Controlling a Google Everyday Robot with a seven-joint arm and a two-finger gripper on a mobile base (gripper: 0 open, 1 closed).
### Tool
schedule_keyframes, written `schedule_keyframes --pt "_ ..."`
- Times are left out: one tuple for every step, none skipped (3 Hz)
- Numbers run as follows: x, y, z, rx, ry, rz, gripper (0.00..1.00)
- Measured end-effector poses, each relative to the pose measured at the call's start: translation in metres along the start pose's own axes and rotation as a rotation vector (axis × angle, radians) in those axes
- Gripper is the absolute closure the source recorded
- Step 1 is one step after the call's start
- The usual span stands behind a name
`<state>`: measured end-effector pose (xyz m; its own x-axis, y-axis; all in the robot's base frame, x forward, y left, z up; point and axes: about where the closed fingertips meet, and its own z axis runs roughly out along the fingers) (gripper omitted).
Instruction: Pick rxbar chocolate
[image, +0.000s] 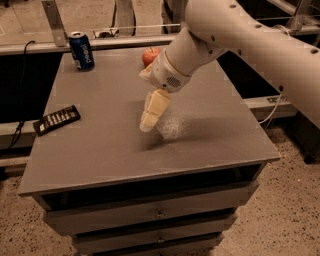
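Note:
The rxbar chocolate (56, 119), a thin flat black bar with rows of small white print, lies at the table's left edge and sticks out a little over it. My gripper (152, 112) hangs over the middle of the table, pointing down, well to the right of the bar and apart from it. It holds nothing that I can see. The arm reaches in from the upper right.
A blue Pepsi can (81, 50) stands at the back left corner. A red apple (149, 56) sits at the back, partly hidden behind my arm. The grey table (215, 130) has drawers below its front edge. A metal rail runs behind it.

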<state>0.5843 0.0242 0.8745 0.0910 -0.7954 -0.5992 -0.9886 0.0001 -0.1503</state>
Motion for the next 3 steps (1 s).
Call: schedule_keyframes --pt "0.0 0.0 0.0 0.0 0.0 0.0 0.0" --pt "-0.031 -0.009 0.019 -0.007 -0.082 -0.013 0.0" --pt "-0.074 -0.026 0.046 -0.014 -0.175 -0.006 0.0"
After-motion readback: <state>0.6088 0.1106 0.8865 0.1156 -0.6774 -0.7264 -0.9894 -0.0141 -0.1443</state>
